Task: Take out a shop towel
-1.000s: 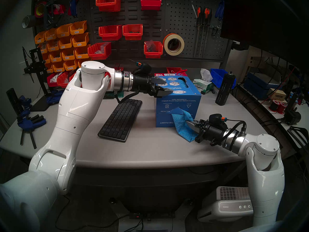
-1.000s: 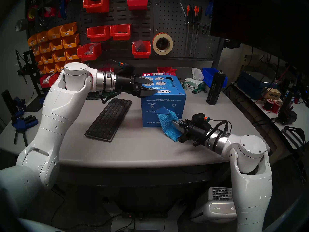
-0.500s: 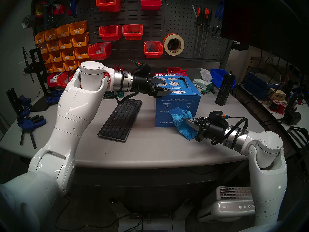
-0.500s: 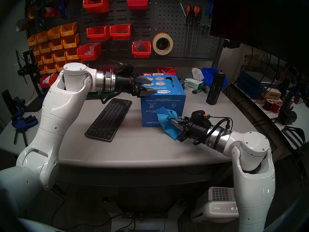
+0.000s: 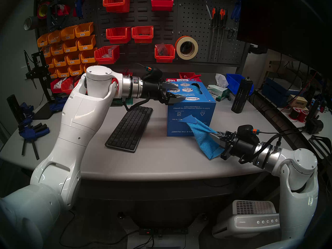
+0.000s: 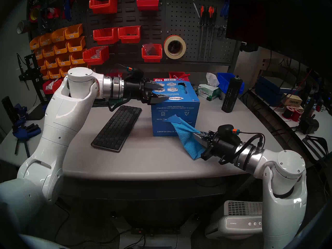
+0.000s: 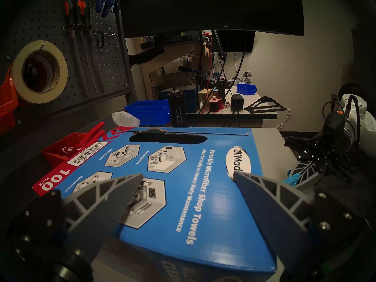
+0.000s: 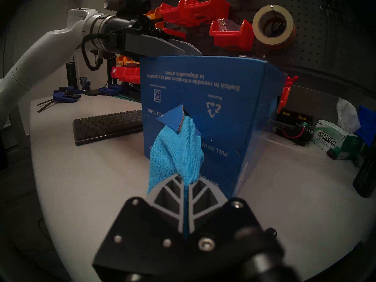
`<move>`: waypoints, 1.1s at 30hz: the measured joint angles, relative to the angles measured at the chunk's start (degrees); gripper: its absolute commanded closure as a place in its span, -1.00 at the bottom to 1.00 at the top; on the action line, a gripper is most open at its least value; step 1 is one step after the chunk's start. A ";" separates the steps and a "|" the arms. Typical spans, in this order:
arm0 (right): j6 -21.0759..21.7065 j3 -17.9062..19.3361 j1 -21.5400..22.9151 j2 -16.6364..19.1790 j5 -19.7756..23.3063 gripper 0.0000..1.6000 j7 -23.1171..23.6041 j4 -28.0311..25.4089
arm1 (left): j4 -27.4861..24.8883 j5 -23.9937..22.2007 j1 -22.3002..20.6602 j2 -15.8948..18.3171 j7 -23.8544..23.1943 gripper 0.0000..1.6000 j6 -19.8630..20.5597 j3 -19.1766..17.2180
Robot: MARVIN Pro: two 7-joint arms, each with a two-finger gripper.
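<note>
Your right gripper is clamped on the shop towel, whose far end is hidden inside the blue box; your left gripper rests spread wide on the box top, holding nothing.

A workshop or robotics lab. A dark pegboard behind the grey table carries rows of orange bins labelled by screw size, red bins, hanging screwdrivers and a tape roll. Blue clamps lie at the table's left; wire spools and cables crowd a bench at right.
</note>
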 measured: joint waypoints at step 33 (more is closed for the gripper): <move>-0.64 13.49 -3.46 -3.14 1.43 1.00 1.08 -3.92 | 0.02 -1.05 0.28 0.14 -0.15 -1.00 -0.39 0.22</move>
